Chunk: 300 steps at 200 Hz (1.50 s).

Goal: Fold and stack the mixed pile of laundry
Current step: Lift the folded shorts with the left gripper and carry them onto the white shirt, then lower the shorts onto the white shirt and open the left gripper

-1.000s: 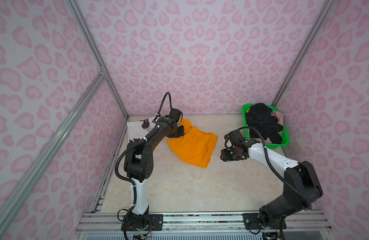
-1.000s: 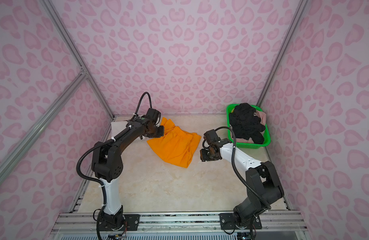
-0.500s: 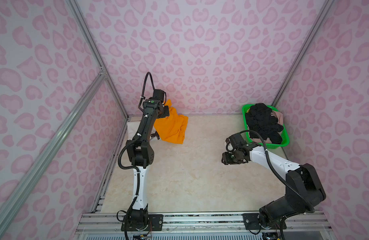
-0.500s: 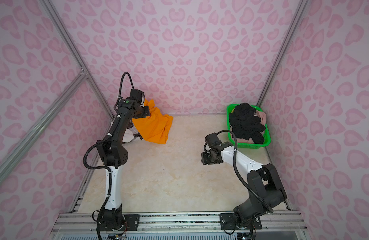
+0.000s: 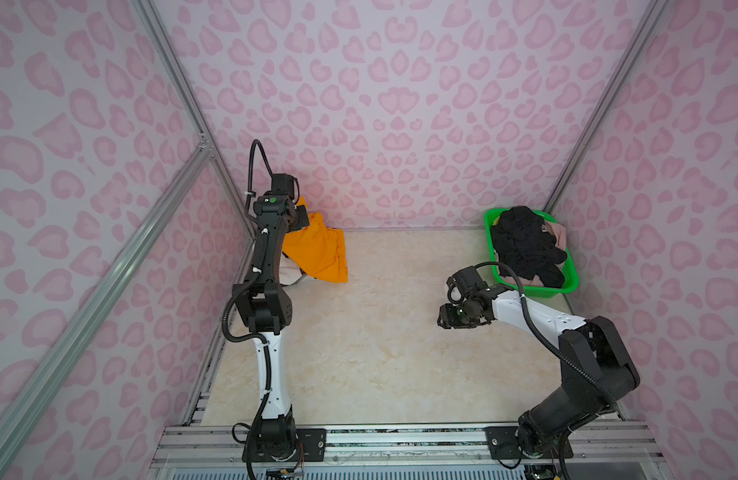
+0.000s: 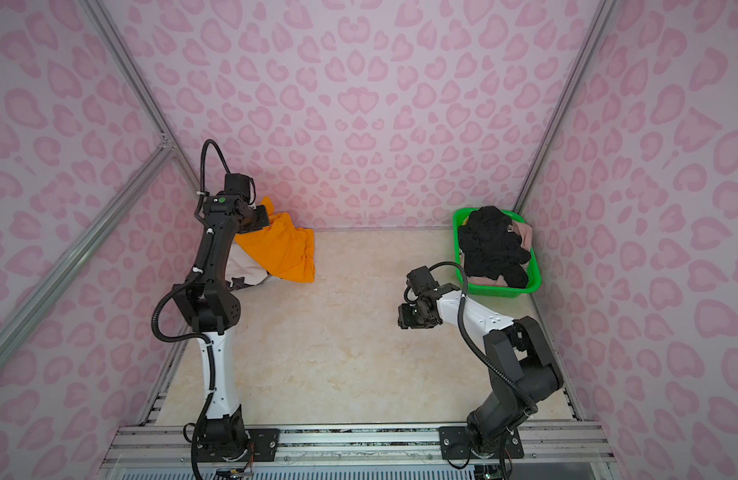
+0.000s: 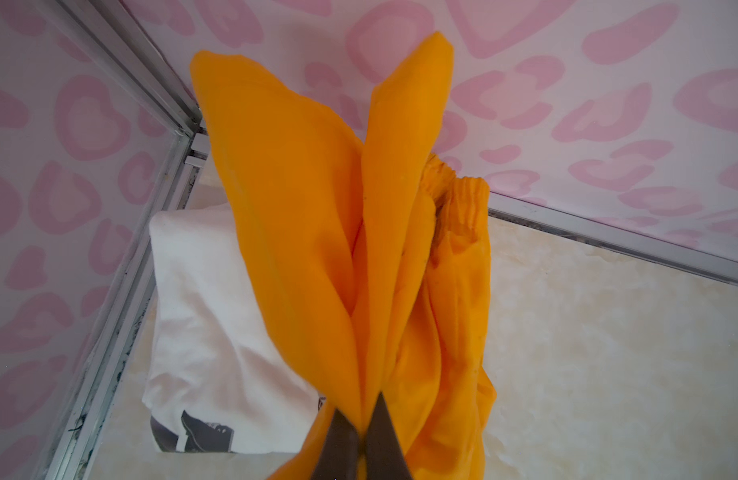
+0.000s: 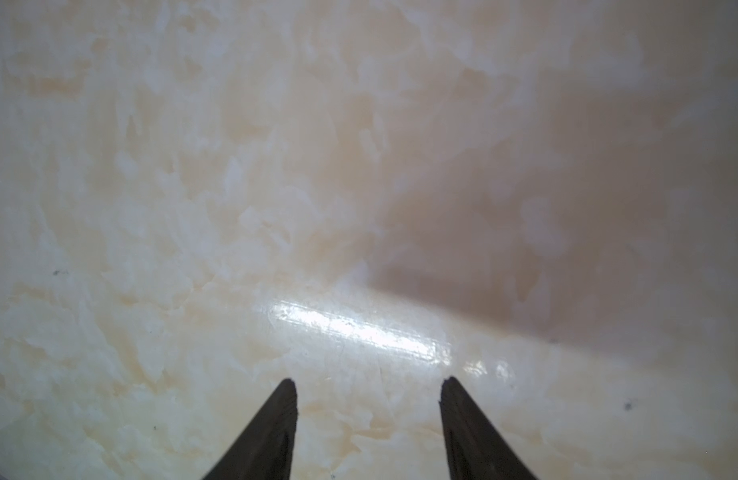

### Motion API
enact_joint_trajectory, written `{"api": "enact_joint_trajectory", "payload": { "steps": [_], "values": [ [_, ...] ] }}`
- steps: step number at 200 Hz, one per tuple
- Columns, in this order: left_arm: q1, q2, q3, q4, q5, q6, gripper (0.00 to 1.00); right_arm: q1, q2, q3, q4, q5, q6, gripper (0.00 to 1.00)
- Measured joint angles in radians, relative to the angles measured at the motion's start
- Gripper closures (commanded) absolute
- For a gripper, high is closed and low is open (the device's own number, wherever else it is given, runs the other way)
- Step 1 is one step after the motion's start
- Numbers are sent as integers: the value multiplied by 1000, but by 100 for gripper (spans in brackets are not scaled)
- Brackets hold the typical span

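One pair of orange shorts (image 7: 317, 249) hung bunched from the left claw (image 7: 362, 415), which was pinched tight on the cloth, above one folded white T-shirt (image 7: 201, 311) in the far left corner of the desk (image 5: 380, 353). To stack them well, it seemed wise to lower the shorts slowly, squared over the shirt, and release only once the cloth lay flat. One black knit piece (image 5: 523, 245) and one beige-pink piece (image 5: 556, 232) filled one green basket (image 5: 569, 286) at the far right corner, while the right claw (image 8: 369, 380) hovered half spread and empty over bare desk.
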Motion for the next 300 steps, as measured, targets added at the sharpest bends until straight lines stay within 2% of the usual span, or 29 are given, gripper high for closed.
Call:
{"api": "enact_joint_trajectory", "payload": {
  "steps": [77, 107, 164, 195, 241, 300],
  "values": [
    [36, -14, 51, 10, 48, 51, 98, 41, 31, 24, 29, -19, 13, 44],
    [45, -20, 51, 17, 44, 78, 98, 57, 44, 34, 35, -19, 22, 44],
    [122, -26, -6, 24, 2, 94, 98, 87, 48, 52, 35, -11, 22, 44],
    [122, -28, -6, 37, 12, 101, 98, 88, 61, 62, 36, -7, 22, 44],
    [122, -28, 8, 67, 100, 80, 98, 113, 78, 85, 43, 0, 29, 44],
    [153, -34, -18, 77, 69, 111, 98, 124, 78, 86, 45, 3, 29, 44]
  ]
}}
